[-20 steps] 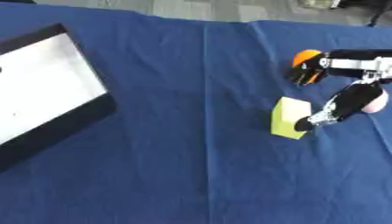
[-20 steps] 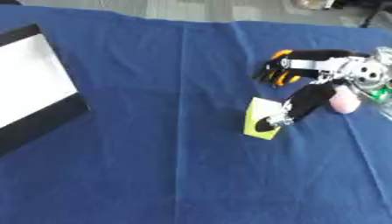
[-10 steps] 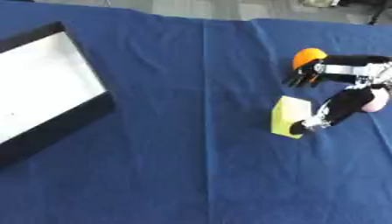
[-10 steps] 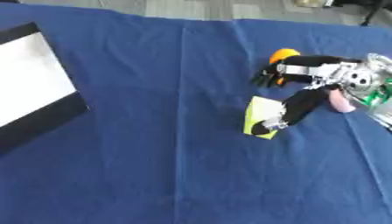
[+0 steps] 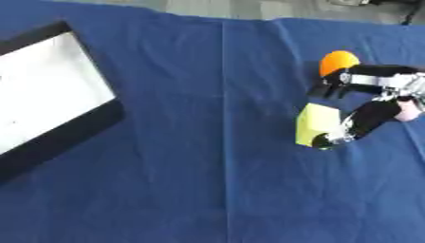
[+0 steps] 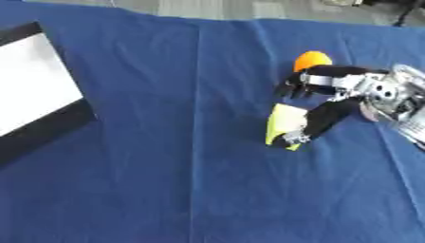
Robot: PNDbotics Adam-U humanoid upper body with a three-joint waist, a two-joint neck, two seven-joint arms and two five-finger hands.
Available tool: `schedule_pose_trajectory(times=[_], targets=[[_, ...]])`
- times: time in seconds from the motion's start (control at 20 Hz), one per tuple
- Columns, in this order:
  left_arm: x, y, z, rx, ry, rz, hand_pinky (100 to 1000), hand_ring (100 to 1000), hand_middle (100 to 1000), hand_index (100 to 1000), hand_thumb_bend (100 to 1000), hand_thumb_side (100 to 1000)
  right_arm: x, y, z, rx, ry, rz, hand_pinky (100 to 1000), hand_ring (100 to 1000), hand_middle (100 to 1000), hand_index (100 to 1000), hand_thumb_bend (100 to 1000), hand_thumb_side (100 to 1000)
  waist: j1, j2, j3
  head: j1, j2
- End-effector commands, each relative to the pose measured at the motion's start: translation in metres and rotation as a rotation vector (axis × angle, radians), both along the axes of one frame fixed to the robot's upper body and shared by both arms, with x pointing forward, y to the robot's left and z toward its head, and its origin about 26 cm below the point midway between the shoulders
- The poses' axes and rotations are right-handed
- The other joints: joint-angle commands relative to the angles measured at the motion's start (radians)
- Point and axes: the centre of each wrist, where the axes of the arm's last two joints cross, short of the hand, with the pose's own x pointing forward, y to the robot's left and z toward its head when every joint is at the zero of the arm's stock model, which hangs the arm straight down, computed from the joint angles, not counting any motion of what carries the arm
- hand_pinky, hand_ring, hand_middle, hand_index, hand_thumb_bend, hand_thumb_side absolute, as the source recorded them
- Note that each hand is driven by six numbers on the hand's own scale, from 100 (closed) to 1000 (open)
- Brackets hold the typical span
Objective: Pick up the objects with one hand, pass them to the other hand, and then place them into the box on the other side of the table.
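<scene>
1. The right hand (image 6: 332, 102) reaches in from the right side and sits over a yellow block (image 5: 314, 125) lying on the blue-clothed surface (image 5: 207, 180). Its thumb runs down along the block's right face, while the fingers (image 6: 292, 88) curl above the block's far end.
2. I judge the hand to be closing round the block, not yet clamped on it: the thumb touches or nearly touches the right face, but the fingers appear to hang just clear of the far end, and the block looks to be resting on the cloth.
3. An orange ball (image 5: 338, 60) lies just beyond the fingers, near the block. Something pink (image 5: 408, 111) shows at the right edge, partly hidden behind the hand; what it is cannot be made out.
4. The box (image 5: 75, 130), black-rimmed with a white floor, sits at the far left, well apart from all of these. The part of it in view holds none of the task's objects.
5. The left hand shows in neither view.
6. Progress, as a judgement: the task is at its very start. Nothing is lifted, passed or placed. Left to do for the block are the grasp, the lift, the handover to the left hand and the drop into the box, then the same for the ball and likely the pink thing.
</scene>
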Motion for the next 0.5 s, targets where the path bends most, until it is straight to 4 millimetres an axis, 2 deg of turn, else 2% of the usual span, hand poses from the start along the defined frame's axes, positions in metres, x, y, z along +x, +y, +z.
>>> schedule_pose_trajectory(times=[0.05,0.5], targets=[[-0.001,0.0001,0.0086,0.011,-0.029,-0.003,1000,780,750,819,187,969,-0.0021,-0.0027,0.0037,-0.024,-0.035,-0.018,835,839,804,858,669,413,0.002,0.007,0.0,-0.004,0.006],[-0.0013,-0.0006,0.0076,0.011,-0.025,-0.004,1000,780,750,819,186,975,-0.0044,-0.0055,-0.004,-0.051,-0.044,-0.048,837,839,807,865,667,418,0.006,0.013,-0.002,-0.012,0.006]])
